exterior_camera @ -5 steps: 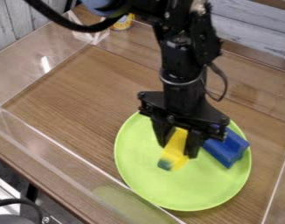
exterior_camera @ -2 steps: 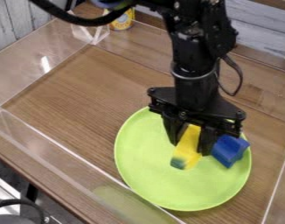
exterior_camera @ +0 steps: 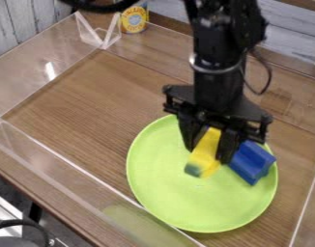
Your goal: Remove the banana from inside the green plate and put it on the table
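Observation:
The small yellow banana (exterior_camera: 204, 156) hangs tilted over the green plate (exterior_camera: 167, 188), its lower dark tip just above the plate's surface. My black gripper (exterior_camera: 212, 137) comes straight down from above and is shut on the banana's upper end, one finger on each side. The round lime-green plate lies on the brown wood-grain table (exterior_camera: 96, 96), toward the front right.
A blue block (exterior_camera: 252, 163) sits on the plate's right side, close beside the gripper. Clear acrylic walls (exterior_camera: 31, 68) edge the tabletop. A small yellow-labelled object (exterior_camera: 133, 18) stands at the back beyond the wall.
The gripper has risen slightly with the banana, whose lower end has come up from the plate. The arm has shifted a little to the right.

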`<state>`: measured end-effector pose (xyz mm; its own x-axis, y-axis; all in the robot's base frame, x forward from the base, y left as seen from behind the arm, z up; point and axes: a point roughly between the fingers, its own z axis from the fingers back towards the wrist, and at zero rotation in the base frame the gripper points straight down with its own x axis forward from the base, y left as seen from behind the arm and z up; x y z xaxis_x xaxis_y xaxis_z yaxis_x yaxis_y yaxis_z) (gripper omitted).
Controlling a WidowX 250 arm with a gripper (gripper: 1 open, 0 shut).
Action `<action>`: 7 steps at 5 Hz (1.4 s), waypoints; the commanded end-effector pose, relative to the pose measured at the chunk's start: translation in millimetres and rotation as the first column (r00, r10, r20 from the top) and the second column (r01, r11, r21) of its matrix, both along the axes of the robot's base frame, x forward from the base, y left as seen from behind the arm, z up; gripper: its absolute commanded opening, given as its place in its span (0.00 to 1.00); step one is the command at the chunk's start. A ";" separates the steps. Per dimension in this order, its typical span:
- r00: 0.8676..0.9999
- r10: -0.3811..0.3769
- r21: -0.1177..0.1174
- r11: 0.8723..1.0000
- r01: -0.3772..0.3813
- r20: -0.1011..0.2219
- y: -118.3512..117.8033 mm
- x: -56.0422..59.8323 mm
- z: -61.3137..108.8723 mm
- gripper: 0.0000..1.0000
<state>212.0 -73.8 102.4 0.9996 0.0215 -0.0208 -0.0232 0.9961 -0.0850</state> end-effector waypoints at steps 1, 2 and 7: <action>0.998 -0.003 0.005 1.000 0.003 0.065 12.6 15.9 36.0 0.00; 0.997 -0.017 0.027 1.000 0.015 0.079 36.1 27.4 62.5 0.00; 0.986 -0.104 0.059 0.994 0.097 0.129 142.4 54.8 63.0 0.00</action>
<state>265.4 66.8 157.8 0.9936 -0.0791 0.0801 0.0825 0.9958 -0.0407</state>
